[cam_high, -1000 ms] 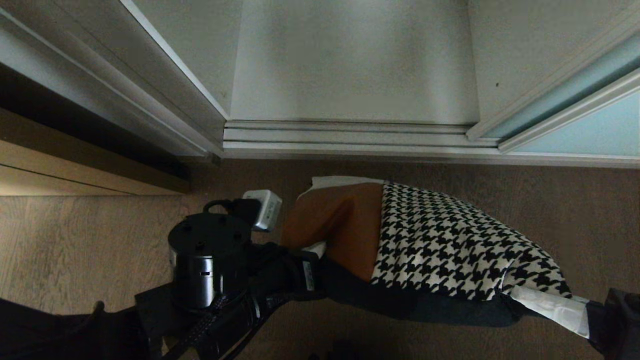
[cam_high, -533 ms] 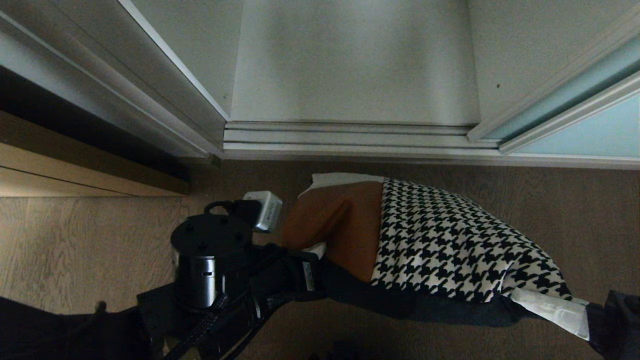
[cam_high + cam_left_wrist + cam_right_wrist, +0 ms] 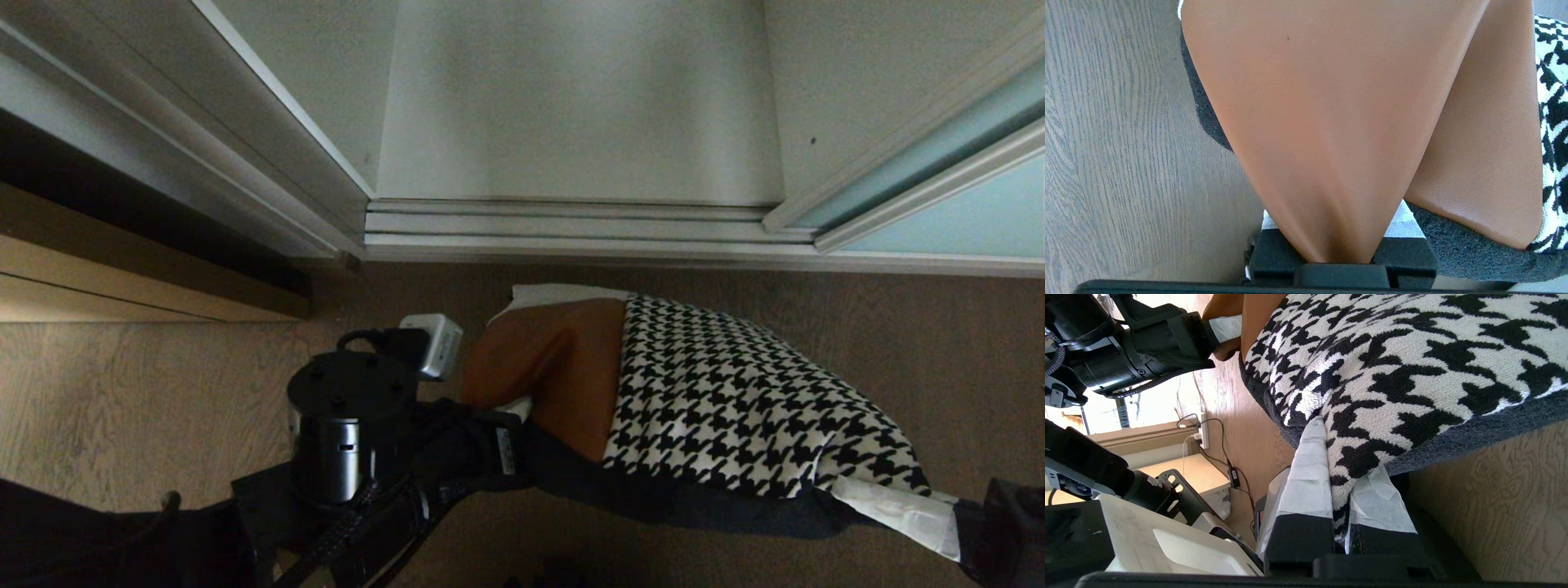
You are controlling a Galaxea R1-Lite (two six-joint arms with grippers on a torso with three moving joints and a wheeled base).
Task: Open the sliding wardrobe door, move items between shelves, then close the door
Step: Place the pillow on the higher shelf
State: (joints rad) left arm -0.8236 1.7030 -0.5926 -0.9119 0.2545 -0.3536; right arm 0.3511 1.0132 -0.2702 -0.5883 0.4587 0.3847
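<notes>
Cushion [image 3: 694, 400] first: in your head view you see it held up over the wooden floor [image 3: 122, 408], in front of the open wardrobe, tan leather-like end to the left and houndstooth end to the right, black back underneath. Your left gripper [image 3: 513, 408] is clamped on the tan end, with the left arm's dark wrist and round metal joint just left of it. Your right gripper [image 3: 906, 506] pinches the houndstooth corner at the lower right, its white-wrapped finger showing below the fabric. Behind the cushion you see the white bottom shelf [image 3: 571, 122] of the wardrobe, bare, with the silver floor track [image 3: 571, 224] along its front edge. To the right stands the sliding wardrobe door [image 3: 963, 212], its pale aqua glass slid aside so the opening is free.

Your left wrist view shows the tan leather [image 3: 1331, 122] gathered into a fold that runs down between the black jaws, which are narrow and closed on it; the wooden floor lies beyond, and a strip of houndstooth shows at the edge.

Your right wrist view shows two white-wrapped fingers [image 3: 1310, 482] squeezed on the houndstooth corner with the dark edging, the left arm [image 3: 1126, 343] visible farther off gripping the other end
</notes>
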